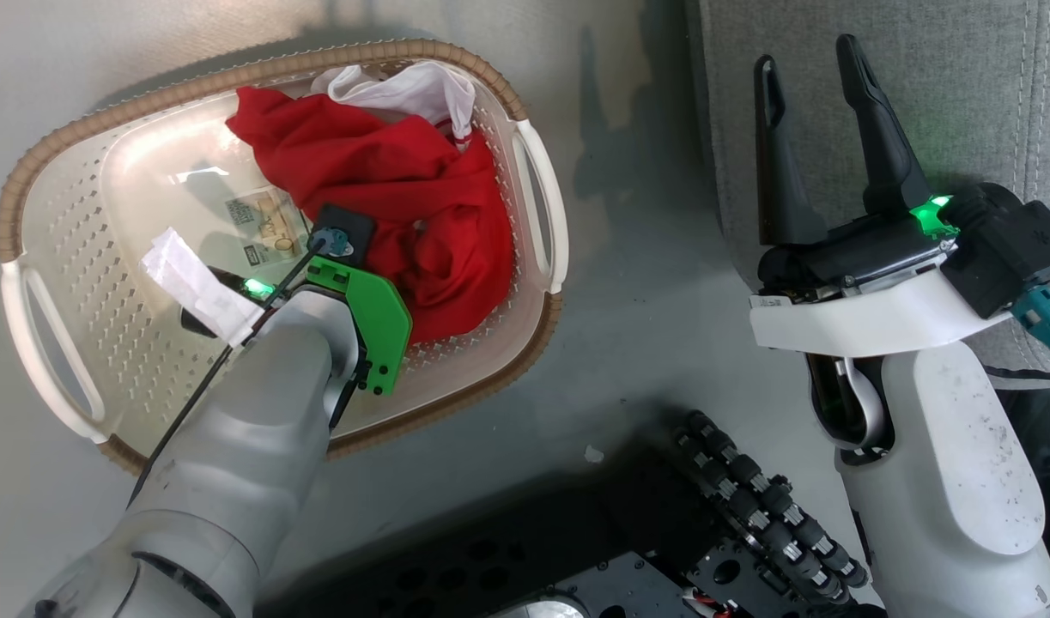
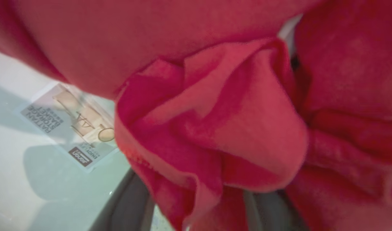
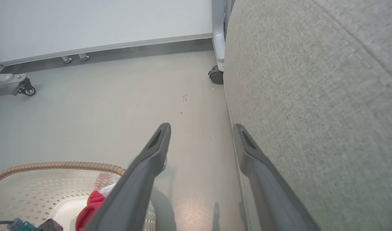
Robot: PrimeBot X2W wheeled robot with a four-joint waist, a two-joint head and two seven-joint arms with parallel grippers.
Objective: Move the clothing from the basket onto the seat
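That red garment is soft and floppy, so I'd pinch the bunched fold. Can't tell if left gripper is clamped on it; right gripper gapes empty.

One basket sits at ten o'clock in the head view. It has two side handles and one paper label on its bottom. In it lie one white piece and one red heap; the number of garments in the heap cannot be told. One grey seat is at two o'clock. Two arms show, the left arm and the right arm, each with one pair of jaws. The right wrist view has two casters.
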